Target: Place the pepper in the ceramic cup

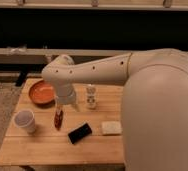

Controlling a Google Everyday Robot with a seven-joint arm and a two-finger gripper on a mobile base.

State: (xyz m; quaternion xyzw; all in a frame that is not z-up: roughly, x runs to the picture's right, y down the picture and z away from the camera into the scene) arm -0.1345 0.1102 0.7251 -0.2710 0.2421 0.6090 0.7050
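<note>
The dark-red pepper [58, 119] shows as a slender upright shape on the wooden table [47, 147], left of centre. My gripper [62, 107] hangs from the white arm directly above the pepper's top end, well clear of it. The white ceramic cup [25, 121] stands upright to the left of the pepper, about a cup's width away, near the table's left edge. The pepper rests on the table.
An orange bowl [41, 92] sits at the back left, behind the gripper. A slim white shaker bottle [91, 96] stands to the gripper's right. A black flat block [80, 133] and a pale sponge-like pad [111, 128] lie in front. My arm's bulk fills the right side.
</note>
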